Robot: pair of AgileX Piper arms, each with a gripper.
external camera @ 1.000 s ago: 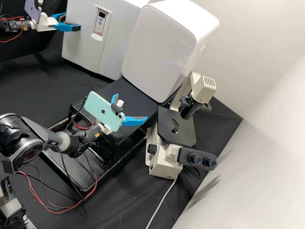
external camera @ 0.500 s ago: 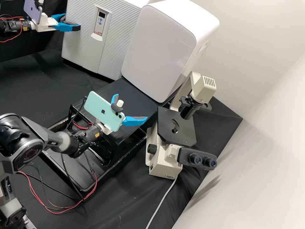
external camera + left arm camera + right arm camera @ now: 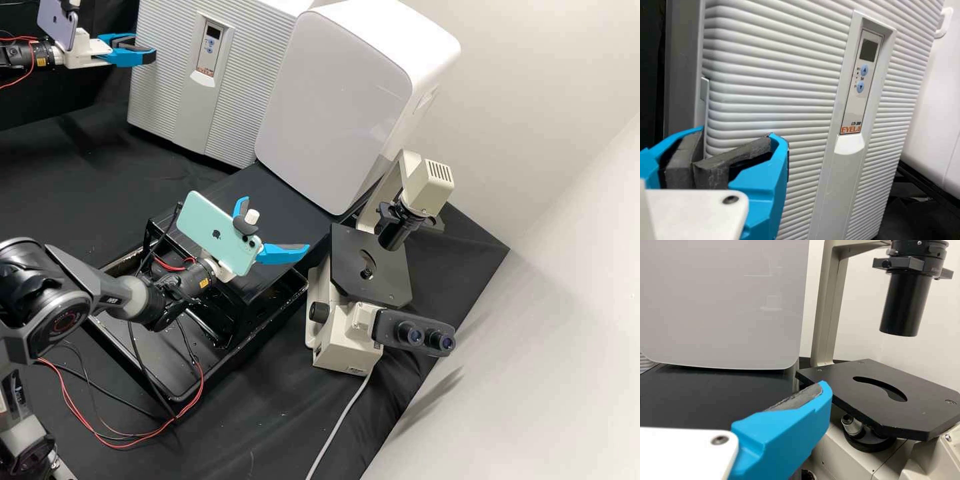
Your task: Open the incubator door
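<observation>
Incubator door [image 3: 240, 107], pale and ribbed with a control panel [image 3: 213, 48], is on the incubator at the far edge of the tabletop [image 3: 87, 173], beside the white cabinet [image 3: 333, 100]. The left gripper [image 3: 147, 47] is at the door's side edge, away from the cabinet; I cannot tell whether it is clamped there. The right gripper [image 3: 277, 223] has its fingers spread wide near the microscope [image 3: 370, 267], over the black stand [image 3: 293, 200].

In the high view, you have the incubator [image 3: 163, 100] at the back left, a boxy appliance [image 3: 333, 107] beside it on the right. Nearer you, the microscope [image 3: 353, 280] stands right of the tray [image 3: 117, 330], with a frame [image 3: 250, 305] in that tray.
</observation>
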